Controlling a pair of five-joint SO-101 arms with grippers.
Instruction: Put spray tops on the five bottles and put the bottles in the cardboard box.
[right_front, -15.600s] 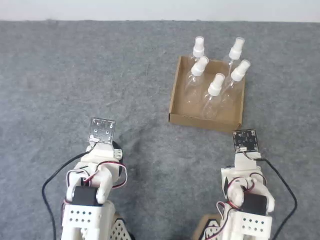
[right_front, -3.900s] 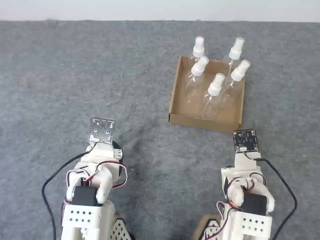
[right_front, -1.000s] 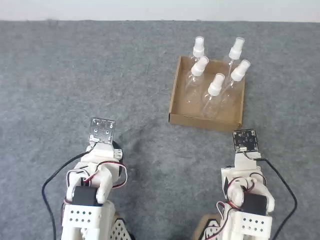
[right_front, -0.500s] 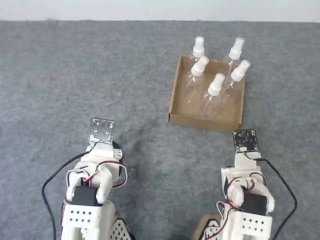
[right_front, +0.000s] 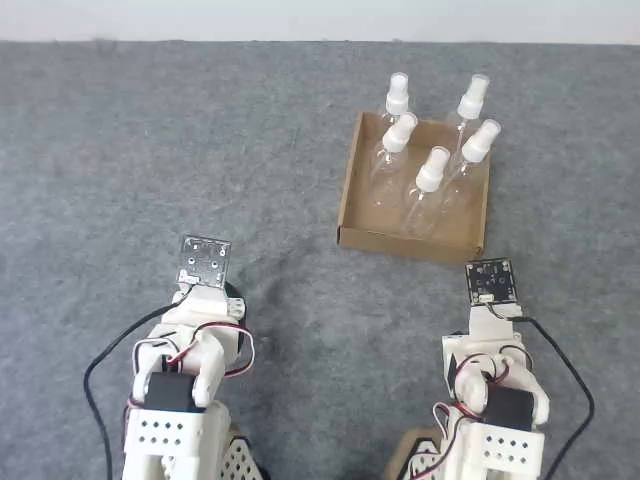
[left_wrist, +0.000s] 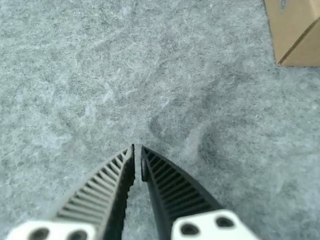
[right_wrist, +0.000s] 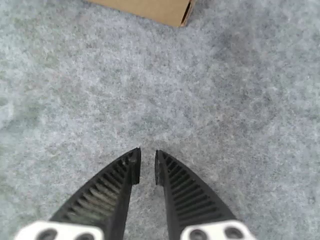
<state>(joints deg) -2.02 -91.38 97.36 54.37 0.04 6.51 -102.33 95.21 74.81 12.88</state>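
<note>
Five capped bottles (right_front: 432, 172) stand in the box (right_front: 405, 243), well ahead of left gripper (left_wrist: 137, 148) and right gripper (right_wrist: 147, 151), jaws closed, empty.

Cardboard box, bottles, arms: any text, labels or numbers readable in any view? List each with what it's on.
No text can be read in any view.
cardboard box: a bluish printed mark at the picture's edge in the left wrist view, too little of it showing to read.
bottles: clear, no labels seen.
circuit boards on the arms: any markings too small to read.
</note>
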